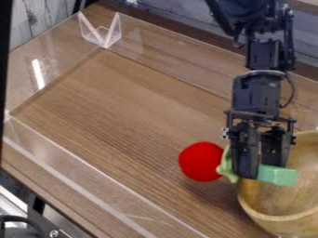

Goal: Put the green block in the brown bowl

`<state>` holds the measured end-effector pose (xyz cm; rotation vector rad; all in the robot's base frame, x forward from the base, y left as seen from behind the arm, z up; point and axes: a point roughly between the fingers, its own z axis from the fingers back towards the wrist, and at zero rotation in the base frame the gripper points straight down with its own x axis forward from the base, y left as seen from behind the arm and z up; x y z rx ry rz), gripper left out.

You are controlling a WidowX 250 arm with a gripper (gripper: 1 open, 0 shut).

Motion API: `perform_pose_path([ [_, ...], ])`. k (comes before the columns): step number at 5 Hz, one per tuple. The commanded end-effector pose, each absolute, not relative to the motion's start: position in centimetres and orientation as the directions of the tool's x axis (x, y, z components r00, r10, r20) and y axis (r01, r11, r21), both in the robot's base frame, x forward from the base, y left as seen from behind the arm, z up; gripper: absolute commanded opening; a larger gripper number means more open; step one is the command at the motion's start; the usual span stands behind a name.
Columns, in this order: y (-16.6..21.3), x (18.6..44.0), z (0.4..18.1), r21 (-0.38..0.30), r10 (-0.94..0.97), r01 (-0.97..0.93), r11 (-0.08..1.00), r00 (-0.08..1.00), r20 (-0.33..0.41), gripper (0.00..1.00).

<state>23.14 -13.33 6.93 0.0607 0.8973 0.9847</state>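
Green block [277, 175], a small light-green bar, pinched in the black gripper [266, 173] at the right of the scene, sticking out sideways to the right from between the closed jaws. Held above the near-left rim of the brown bowl [306, 213], a thick-walled wooden bowl with visible grain, cut off by the right and bottom edges of the frame. Block not yet resting inside; whether it touches the rim cannot be told.

Gripper clamped tight on the block, hanging from a dark robot arm [262, 56] reaching down from the top right, fingers pointed downward.

Just left of the gripper, a round red toy [202, 160] held above the wooden tabletop [112, 112], its right side partly hidden behind the gripper's fingers and a touch of green showing there. Contact between toy and bowl not discernible.

Far left, a small clear plastic stand [99, 31] upright near the table's far edge. Clear low wall [32, 70] bordering the table on the left and near sides.

No brand marks, labels or legible writing visible anywhere.
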Motion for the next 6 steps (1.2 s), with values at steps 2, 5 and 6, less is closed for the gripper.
perform_pose_path([
  [2, -14.0, 22.9, 9.2, 0.346, 0.719, -0.735, 0.583, 0.269, -0.641, 0.00],
  [5, -13.8, 22.3, 8.4, 0.363, 0.712, -0.736, 0.572, 0.226, -0.665, 0.00],
  [6, -13.8, 22.1, 8.2, 0.368, 0.708, -0.734, 0.571, 0.214, -0.673, 0.00],
])
